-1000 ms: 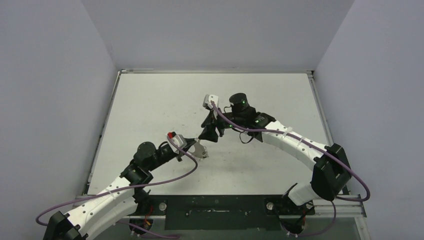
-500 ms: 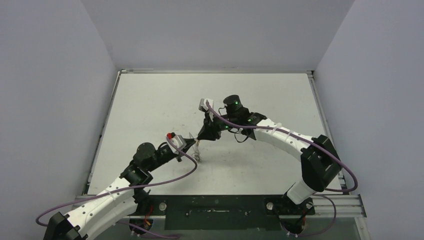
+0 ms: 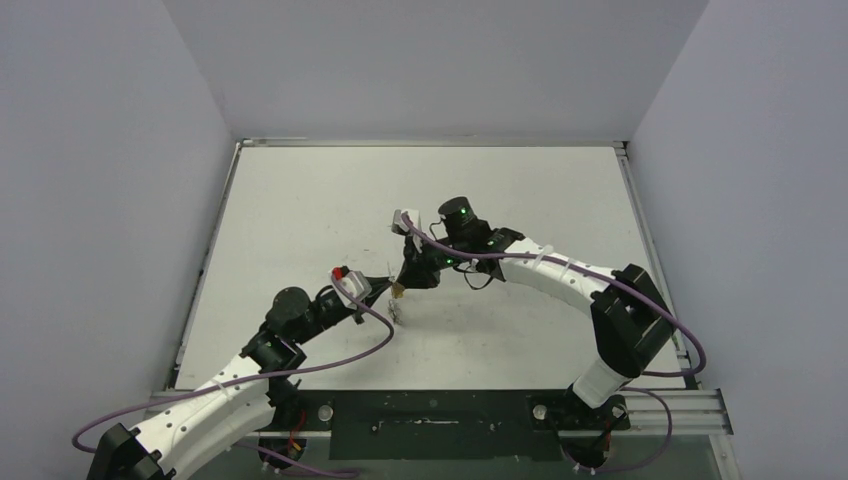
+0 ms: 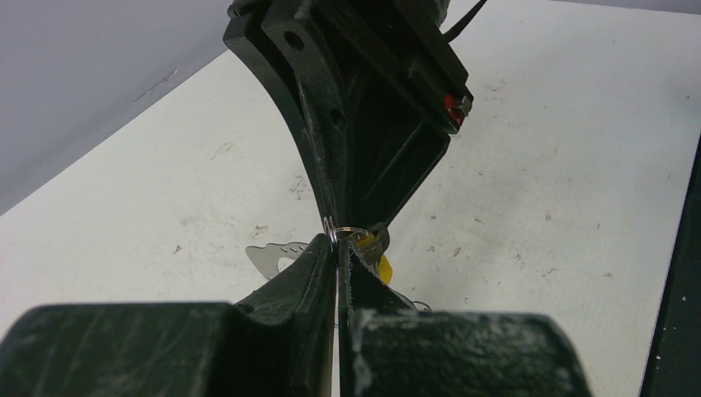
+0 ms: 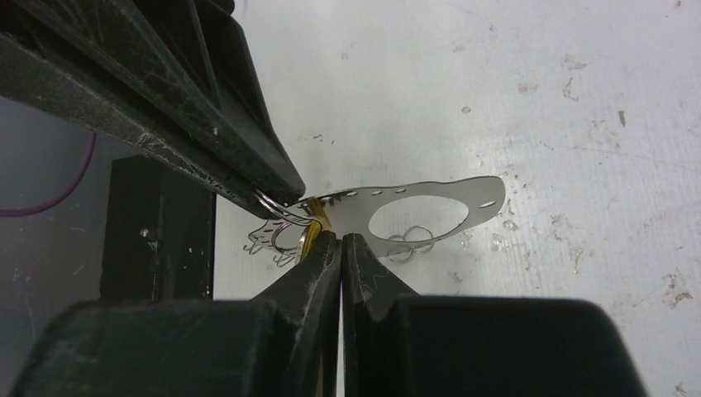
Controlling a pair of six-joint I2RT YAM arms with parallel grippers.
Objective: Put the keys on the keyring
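So both arms are nose to nose just near of the middle of the worktop (image 3: 300,220), fingertips practically touching. The left fingers (image 4: 329,258) are clenched on a small ring (image 4: 332,234) right at their tips. The right fingers (image 5: 329,248) are clamped down too, and it looks like they're pinching the yellow-headed key (image 5: 317,222), since the yellow bit sits right at their tips. The keyring (image 5: 430,192) hangs off that same pinch point. It's a flat silvery loop with its long axis running away from the left arm, out to the side of the right fingertips, and a couple of loose rings dangle off its lower edge. Honestly neither arm is nearer, they're both right on it. My guess is the next bit comes down to lining the key's hole up with that small ring, and there's barely any gap to work in because each set of fingers crowds the other. I can't pick out the black-headed key anywhere, it's too small or hidden. Nothing else on the worktop nearby
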